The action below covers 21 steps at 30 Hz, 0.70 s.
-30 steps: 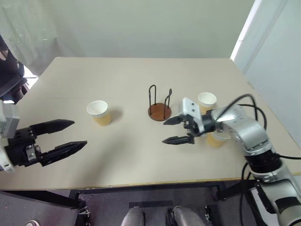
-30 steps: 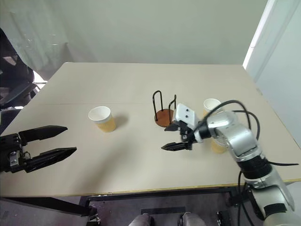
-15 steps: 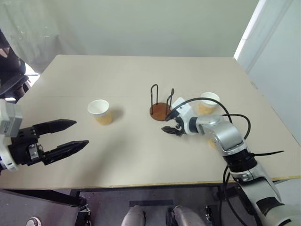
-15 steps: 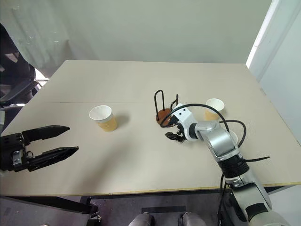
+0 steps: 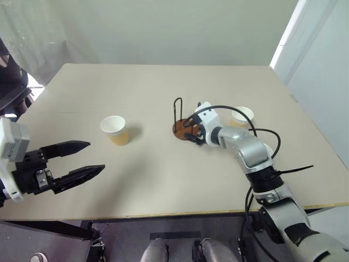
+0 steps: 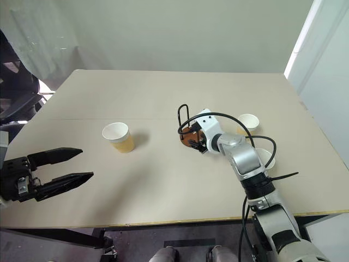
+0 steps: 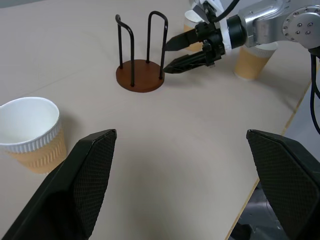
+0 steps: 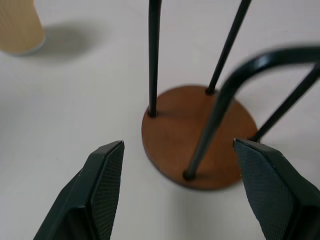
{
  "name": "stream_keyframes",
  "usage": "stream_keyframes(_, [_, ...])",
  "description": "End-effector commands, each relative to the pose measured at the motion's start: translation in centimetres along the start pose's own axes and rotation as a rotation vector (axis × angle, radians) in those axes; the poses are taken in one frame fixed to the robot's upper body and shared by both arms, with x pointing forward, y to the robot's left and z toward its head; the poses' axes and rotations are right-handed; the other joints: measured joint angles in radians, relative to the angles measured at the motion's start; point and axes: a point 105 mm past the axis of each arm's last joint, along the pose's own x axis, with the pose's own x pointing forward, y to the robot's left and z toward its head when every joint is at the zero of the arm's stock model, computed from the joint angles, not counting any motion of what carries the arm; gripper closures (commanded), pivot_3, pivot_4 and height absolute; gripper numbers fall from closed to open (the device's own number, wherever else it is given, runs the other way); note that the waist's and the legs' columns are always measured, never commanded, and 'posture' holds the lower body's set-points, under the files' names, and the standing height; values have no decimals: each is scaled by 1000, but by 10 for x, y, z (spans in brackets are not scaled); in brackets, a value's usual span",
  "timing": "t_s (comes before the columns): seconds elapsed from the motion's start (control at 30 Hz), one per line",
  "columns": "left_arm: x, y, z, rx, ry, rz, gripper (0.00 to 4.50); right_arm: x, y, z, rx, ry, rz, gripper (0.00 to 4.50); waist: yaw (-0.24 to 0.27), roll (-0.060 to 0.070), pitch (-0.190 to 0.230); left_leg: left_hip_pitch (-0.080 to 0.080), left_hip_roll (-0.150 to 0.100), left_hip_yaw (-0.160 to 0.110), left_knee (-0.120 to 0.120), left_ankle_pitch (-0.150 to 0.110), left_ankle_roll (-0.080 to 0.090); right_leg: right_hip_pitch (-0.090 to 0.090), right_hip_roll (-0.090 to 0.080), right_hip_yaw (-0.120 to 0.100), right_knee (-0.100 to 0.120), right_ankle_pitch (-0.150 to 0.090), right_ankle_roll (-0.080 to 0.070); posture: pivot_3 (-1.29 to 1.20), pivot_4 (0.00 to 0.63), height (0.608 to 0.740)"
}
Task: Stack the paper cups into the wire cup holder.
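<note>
There are three paper cups on the worktop [image 5: 163, 180]: one cup [image 5: 114, 130] on the left side, one cup [image 5: 240, 117] on the right side behind the right arm, and one cup [image 7: 251, 60] partly hidden under that arm. There is one wire cup holder [image 5: 182, 121], with two upright wire loops. Two robot hands are there.

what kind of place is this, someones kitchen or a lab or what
Most likely a lab or test room, not a kitchen. A plain beige table stands before a bare pale wall, holding only paper cups and a wire cup holder, with a robot's right gripper reaching in.
</note>
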Motion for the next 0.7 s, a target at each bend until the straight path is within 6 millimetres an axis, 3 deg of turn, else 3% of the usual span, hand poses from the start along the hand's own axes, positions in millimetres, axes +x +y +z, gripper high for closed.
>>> stream_keyframes(0.03, [-3,-3,9,43,-25,10,45,-3,-7,22,-21,-78,-36,920,2,0,0,0,0,0,0,0,0,0,0,0,0,0,0,0,150,740])
stream_keyframes(0.1, [-3,-3,9,44,-27,11,45,-3,-7,23,-24,-83,-36,920,2,0,0,0,0,0,0,0,0,0,0,0,0,0,0,0,150,740])
stream_keyframes(0.2, [-3,-3,9,44,-28,12,0,-4,-8,23,-31,-88,-37,1526,2,0,0,0,0,0,0,0,-1,-1,0,0,0,0,-1,0,150,740])
stream_keyframes(0.47, [-3,-2,9,44,-29,13,0,-3,-4,25,-39,-101,-18,4338,2,0,0,0,0,0,0,-1,-1,-1,0,0,0,0,-1,0,150,740])
stream_keyframes(0.7, [-3,-1,8,42,-27,15,0,-3,3,27,-49,-118,29,4468,2,0,0,-1,0,0,0,-1,-1,-1,0,0,0,1,-1,0,150,740])
